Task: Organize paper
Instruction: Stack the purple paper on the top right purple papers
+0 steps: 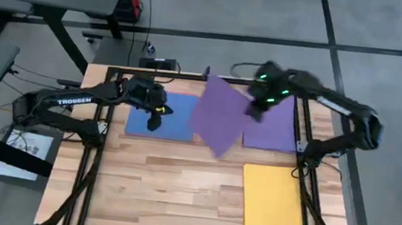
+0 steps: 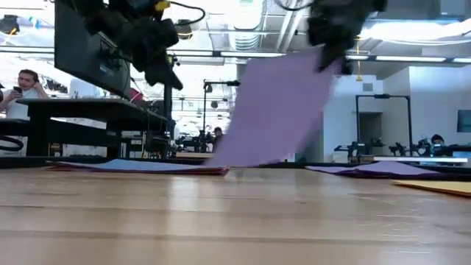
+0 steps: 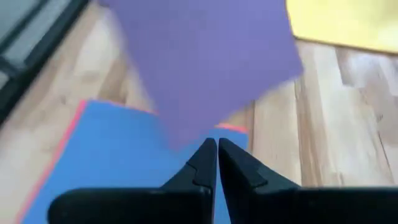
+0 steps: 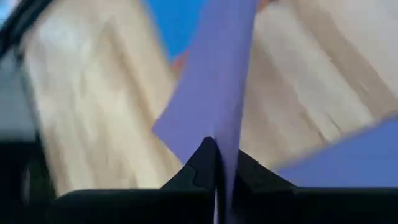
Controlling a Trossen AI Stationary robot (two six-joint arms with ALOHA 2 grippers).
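- Two purple sheets are in sight. One, the lifted purple sheet point(image 1: 219, 116), hangs in the air near the middle of the far half of the table point(image 1: 171, 184); in the low view it slopes down from the right gripper to where its lower edge reaches the tabletop point(image 2: 276, 110).
- The other, the flat purple sheet point(image 1: 274, 131), lies at the far right of the table, beneath the right arm, partly covered in the high view by the lifted one.
- One blue sheet point(image 1: 178, 117) lies flat at the far left, under the left gripper. A thin pink-red edge point(image 3: 57, 146) shows along its border in the left wrist view, so a further sheet lies beneath it; how many are stacked there cannot be told.
- One yellow sheet point(image 1: 272, 205) lies flat at the near right, well apart from the blue one.
- The right gripper point(image 1: 255, 107) is raised above the far right of the table. Its fingers point(image 4: 202, 163) are pressed together on the upper edge of the lifted purple sheet, which runs out from between them in the right wrist view.
- The left gripper point(image 1: 154, 119) hovers over the blue sheet. Its fingers point(image 3: 202, 165) are drawn together with only a hairline between the tips, and nothing is held. The lifted purple sheet's lower corner hangs just ahead of them.
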